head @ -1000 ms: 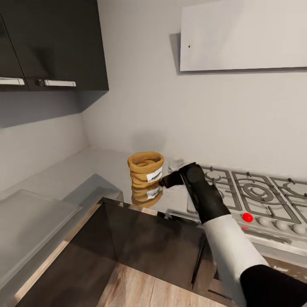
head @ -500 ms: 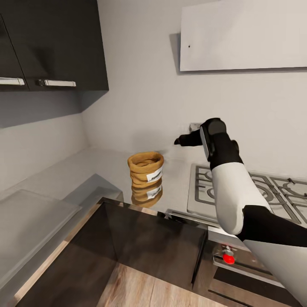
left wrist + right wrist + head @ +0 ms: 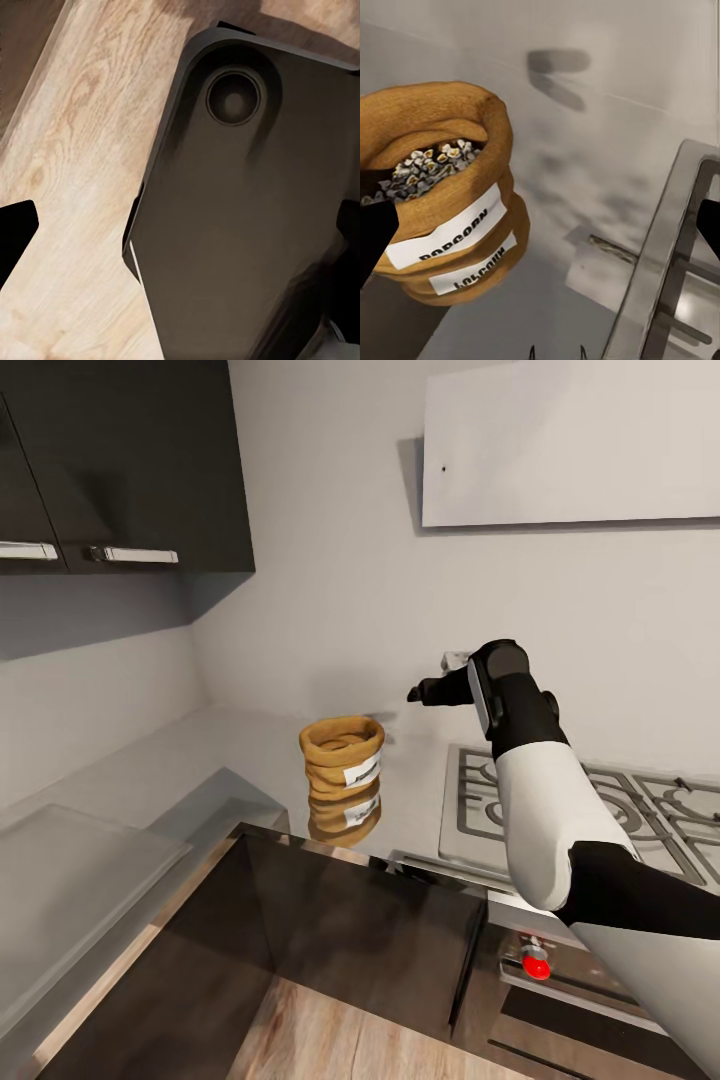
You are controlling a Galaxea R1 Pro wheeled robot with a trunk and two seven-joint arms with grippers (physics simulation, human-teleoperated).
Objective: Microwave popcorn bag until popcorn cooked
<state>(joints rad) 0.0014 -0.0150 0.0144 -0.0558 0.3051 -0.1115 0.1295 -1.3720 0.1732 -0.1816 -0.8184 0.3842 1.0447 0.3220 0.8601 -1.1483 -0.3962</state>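
The right gripper hung in the air above the countertop, its dark fingers pointing toward the wall. In the right wrist view a fingertip showed at each side edge, so the gripper stood wide and held nothing. Below it and a little to its left, the bag stood upright on the countertop, apart from the fingers, its rolled rim open. The right wrist view showed popcorn heaped inside the bag, above a white label. Beside the bag, under the right forearm, lay the hob.

The left wrist view showed a dark robot part over wood floor, with a fingertip at each side edge, the left gripper spread wide.
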